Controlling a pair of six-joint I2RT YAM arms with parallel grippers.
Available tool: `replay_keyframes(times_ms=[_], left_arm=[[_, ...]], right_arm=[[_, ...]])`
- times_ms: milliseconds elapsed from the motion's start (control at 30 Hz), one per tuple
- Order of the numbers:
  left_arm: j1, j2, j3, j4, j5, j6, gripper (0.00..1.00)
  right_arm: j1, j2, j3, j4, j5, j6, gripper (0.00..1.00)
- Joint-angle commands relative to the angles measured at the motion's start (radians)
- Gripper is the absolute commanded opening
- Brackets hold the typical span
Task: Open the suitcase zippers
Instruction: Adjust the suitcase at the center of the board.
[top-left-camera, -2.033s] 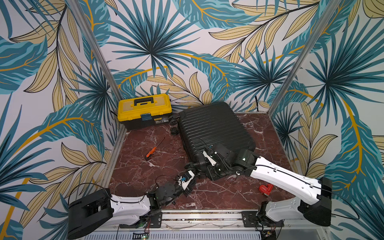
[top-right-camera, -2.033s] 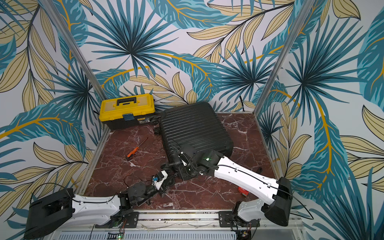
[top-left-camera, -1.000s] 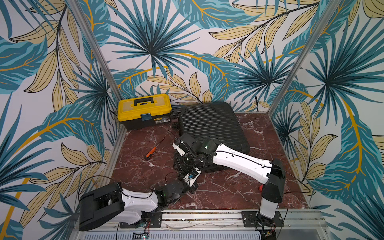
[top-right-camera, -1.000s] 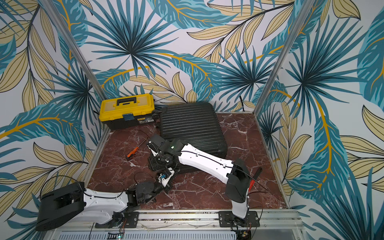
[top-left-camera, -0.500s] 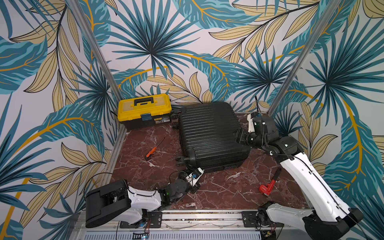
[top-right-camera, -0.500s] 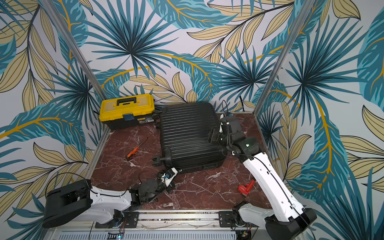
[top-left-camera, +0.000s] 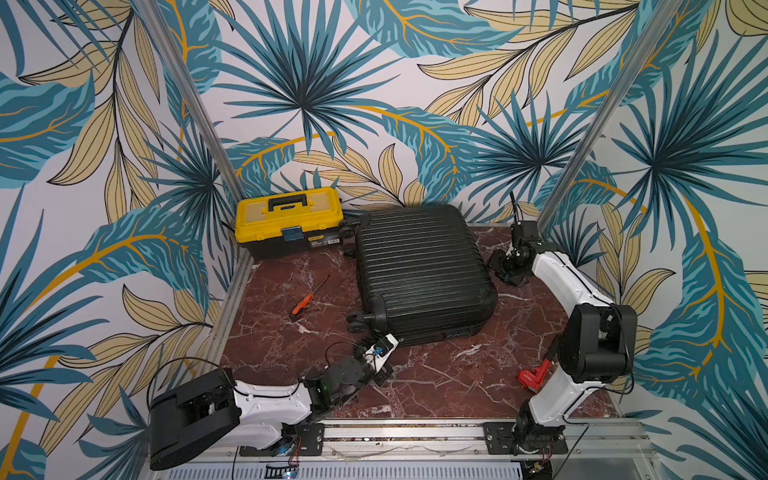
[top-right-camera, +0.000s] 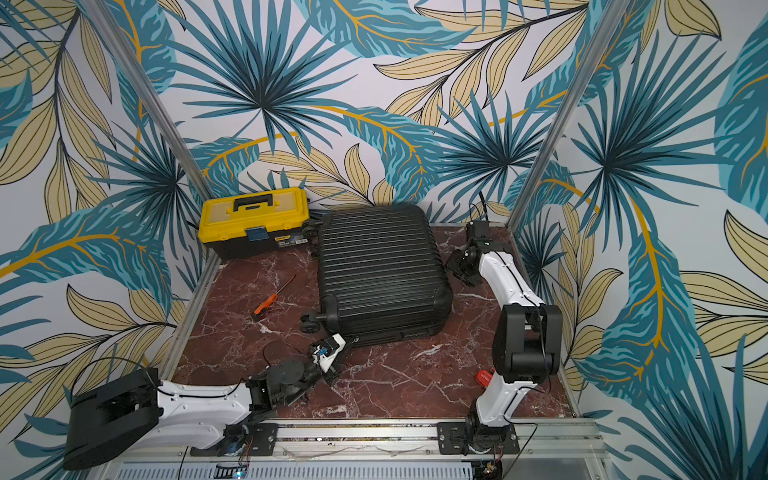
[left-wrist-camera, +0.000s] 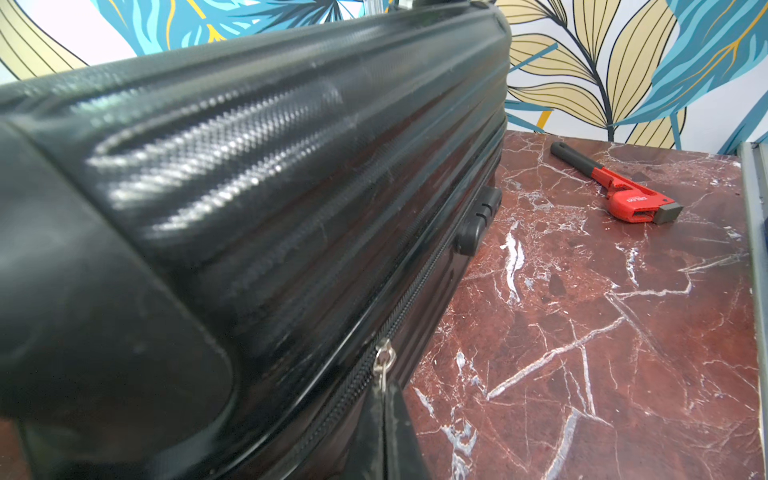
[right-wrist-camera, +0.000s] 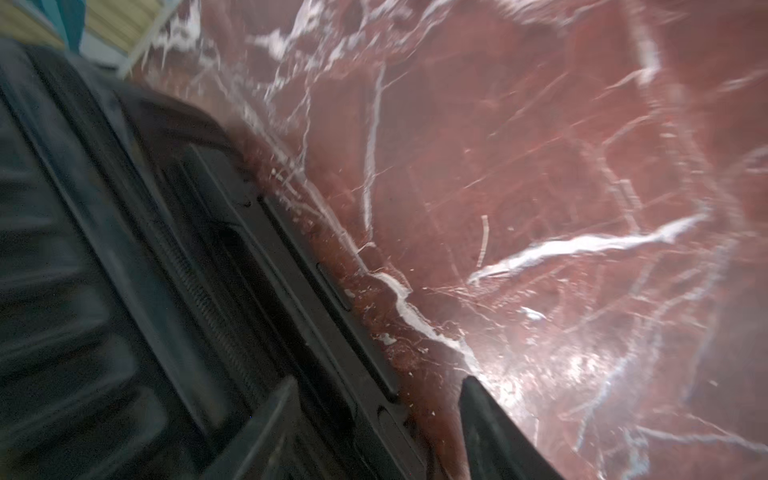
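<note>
Nearest, the left tool (top-left-camera: 386, 347) sits at the near left corner of the black ribbed hard-shell suitcase (top-left-camera: 419, 266), closed on the silver zipper pull (left-wrist-camera: 383, 361). Only the left wrist view shows that pull, along with the thin black zipper track (left-wrist-camera: 415, 291) running along the near side. That view also shows the red pipe wrench (left-wrist-camera: 619, 199) whole, while the right arm half hides it in both top views.

The suitcase lies flat on the red marble surface (top-left-camera: 436, 382). Its ribs run left to right and its wheeled end points left, toward an orange-handled screwdriver (top-left-camera: 305, 299).

Farther back, the right tool (top-left-camera: 505, 270) hangs beside the suitcase's right end. The blurred right wrist view shows its fingers (right-wrist-camera: 490, 415) spread and empty. A yellow-and-black plastic toolbox (top-left-camera: 286, 220) stands at the far left corner.
</note>
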Motion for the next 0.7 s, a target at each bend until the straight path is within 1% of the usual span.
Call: replay_keyframes(times_ms=[0,133,233,267,333,400,567,667], left_arm=[[0.019,-0.030,-0.005,-0.014,0.008,-0.004,0.00],[0.030,-0.023,-0.003,-0.014,0.007,-0.014,0.00],[0.035,-0.025,-0.006,-0.014,-0.009,-0.019,0.00],[0.039,-0.027,-0.005,-0.014,-0.014,-0.023,0.00],[0.045,-0.031,-0.001,-0.017,-0.020,-0.026,0.00],[0.051,-0.035,0.011,-0.027,-0.029,-0.029,0.00],[0.072,-0.020,0.039,-0.038,-0.031,-0.031,0.00],[0.106,0.002,0.061,-0.037,-0.027,-0.040,0.00]], right_arm=[[0.019,0.055,0.034,-0.069,-0.098,-0.104,0.63],[0.019,0.144,-0.005,-0.054,-0.199,-0.136,0.61],[0.019,0.205,-0.043,-0.025,-0.272,-0.139,0.56],[0.019,0.219,-0.055,-0.016,-0.273,-0.131,0.52],[0.018,0.214,-0.093,0.014,-0.243,-0.111,0.45],[0.016,0.177,-0.149,0.059,-0.186,-0.076,0.34],[0.017,0.045,-0.303,0.171,-0.099,0.000,0.15],[0.016,-0.041,-0.398,0.225,-0.058,0.041,0.05]])
